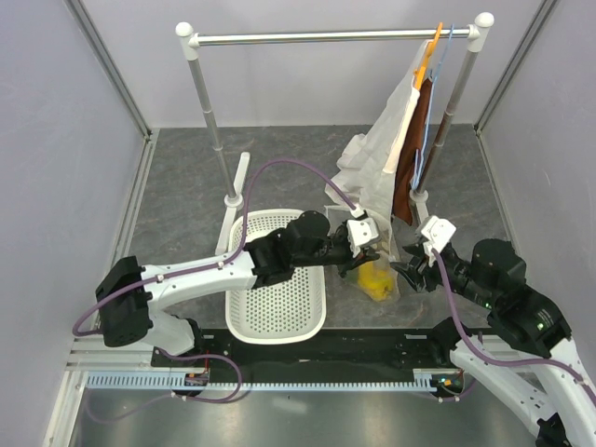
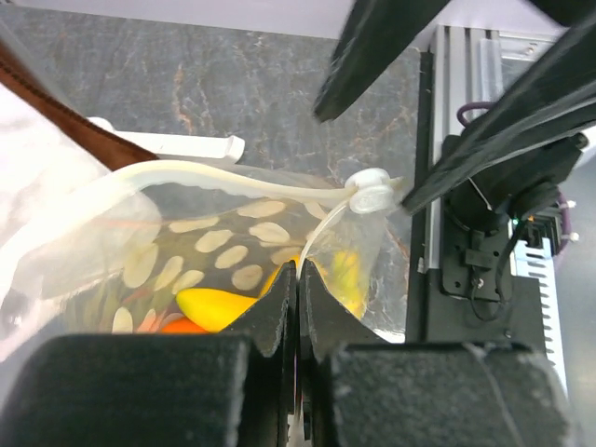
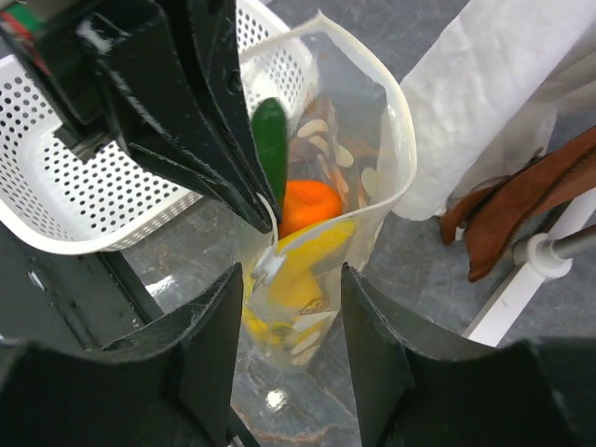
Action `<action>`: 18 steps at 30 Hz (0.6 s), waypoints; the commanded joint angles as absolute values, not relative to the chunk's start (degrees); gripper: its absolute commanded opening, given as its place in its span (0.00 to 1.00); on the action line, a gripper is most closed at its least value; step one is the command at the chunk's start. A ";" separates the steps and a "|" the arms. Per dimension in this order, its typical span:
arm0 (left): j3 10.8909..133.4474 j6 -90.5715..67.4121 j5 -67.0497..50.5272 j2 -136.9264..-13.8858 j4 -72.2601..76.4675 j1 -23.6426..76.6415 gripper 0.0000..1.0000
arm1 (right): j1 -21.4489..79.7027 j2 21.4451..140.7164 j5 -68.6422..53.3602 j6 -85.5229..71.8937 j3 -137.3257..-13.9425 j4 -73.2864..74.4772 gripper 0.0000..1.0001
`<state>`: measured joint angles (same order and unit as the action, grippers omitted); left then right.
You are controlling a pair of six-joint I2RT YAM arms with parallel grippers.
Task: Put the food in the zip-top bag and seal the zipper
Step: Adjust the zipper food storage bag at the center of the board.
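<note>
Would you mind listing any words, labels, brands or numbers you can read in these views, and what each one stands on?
None: no word, number or logo is readable in any view.
The zip-top bag carries only white dots, the basket is plain, and the small fittings on the near rail are too small to read.

Zip-top bag (image 3: 363, 186): thin clear plastic film, glossy, printed with opaque white dots. Zipper (image 2: 233, 176): thicker milky plastic strip, smooth.
Basket (image 3: 84, 200): white perforated plastic, slight sheen.
Table (image 1: 186, 186): dark grey stone-look top with pale veins, low gloss.
Rail (image 1: 326, 38): bare metal tube, satin finish.
White cloth (image 3: 484, 102): matt, creased.
Brown cloth (image 3: 521, 205): matt, suede-like nap.
Cucumber (image 3: 271, 140): dark green, shiny skin. Orange (image 3: 312, 203): duller skin.
Right gripper (image 3: 291, 279): black fingers, matt, finely grained.
</note>
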<state>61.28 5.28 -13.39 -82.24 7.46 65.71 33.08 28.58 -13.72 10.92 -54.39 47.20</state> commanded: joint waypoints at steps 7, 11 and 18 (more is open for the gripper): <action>63.72 -3.85 -11.43 -82.62 11.25 60.83 0.02 | 32.87 36.10 -15.29 19.68 -63.10 52.29 0.68; 63.55 -6.68 -11.95 -82.53 12.13 59.85 0.02 | 32.96 38.41 -19.32 21.79 -62.68 55.19 0.68; 64.42 -8.26 -12.13 -83.49 14.06 59.24 0.02 | 32.96 35.34 -10.74 20.40 -55.91 42.38 0.51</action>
<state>61.63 -4.80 -12.21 -82.91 10.02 59.55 33.10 37.30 -15.92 20.40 -59.00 51.16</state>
